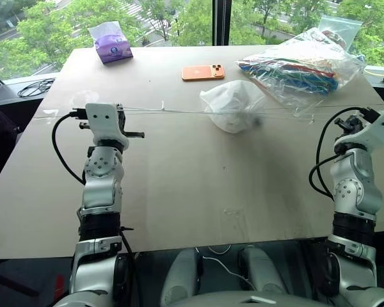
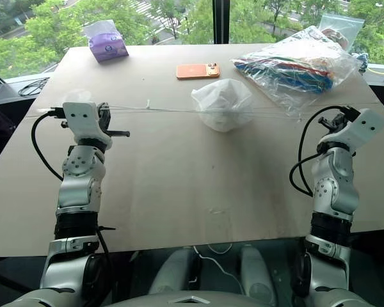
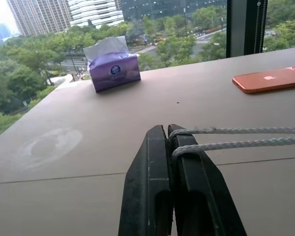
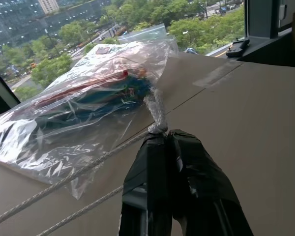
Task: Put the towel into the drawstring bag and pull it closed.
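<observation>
While both grippers are out wide over the table (image 1: 179,192), one drawstring bag (image 1: 233,105) sits between them near the middle of the tabletop, bunched into a white crinkly bundle. Two white cords (image 3: 236,137) run from it toward each side, drawn into thin taut lines across the table. Whether the towel is inside the bag cannot be told.

Other things count one each: a purple tissue pack (image 1: 112,43) at the far left corner, an orange phone (image 1: 203,72) lying flat just beyond the bag, and a big clear plastic bag (image 1: 304,67) of colourful items on the far right, near the drawstring bag but apart from it.

That table is a plain light brown top set against a large window (image 1: 179,19), with green trees and tall buildings outside. A black cable (image 1: 35,87) lies coiled on the ledge past the table's left edge.

At the left, the left gripper (image 3: 168,135) points forward, roughly level, its two black fingers pressed together on the pair of cords. Out to the right, the right gripper (image 4: 162,140) angles forward and outward, its fingers likewise clamped on the cords, with a knotted end (image 4: 157,110) sticking up from between the tips.
</observation>
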